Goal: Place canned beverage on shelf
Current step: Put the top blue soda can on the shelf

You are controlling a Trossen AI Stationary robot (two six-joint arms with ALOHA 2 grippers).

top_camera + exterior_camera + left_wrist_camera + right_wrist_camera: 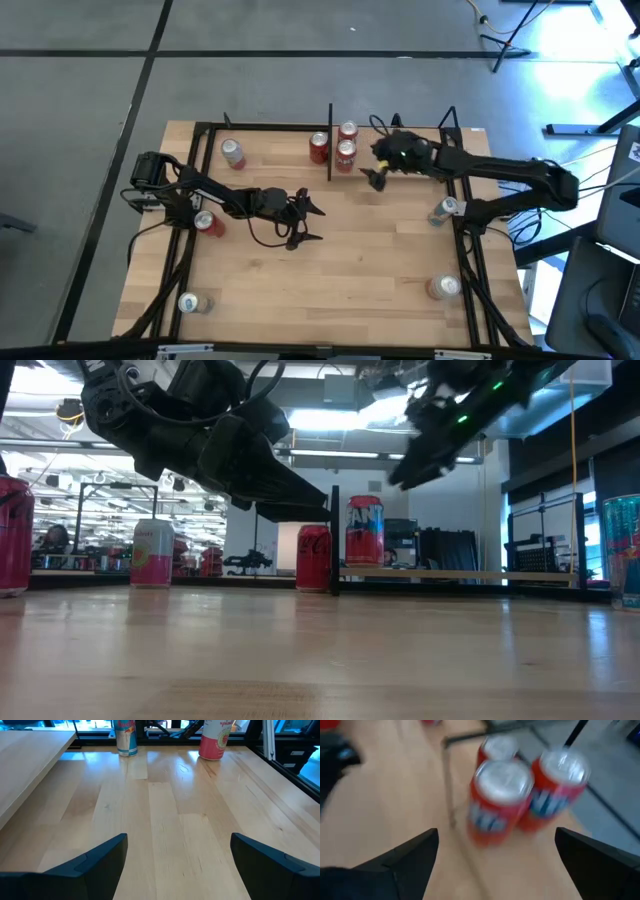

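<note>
I see the right end effector hanging above the far part of the desk, just beside the shelf, and its two fingers are spread wide with nothing between them. In the right wrist view two red cans with blue lettering stand close together directly in front of these fingers: the nearer red can and a second one touching or almost touching it, with a third red can behind them. From above, two of these cans stand on the shelf side of the black upright, and the plain red can stands on the other side of it. In the low view the can with blue letters sits on the raised pale board, higher than the red can next to it.

The left end effector is over the middle of the desk, also spread open and empty. Other cans stand around the desk: a pink one at the far left, a red one near the left arm, and a bluish one at the right side.
</note>
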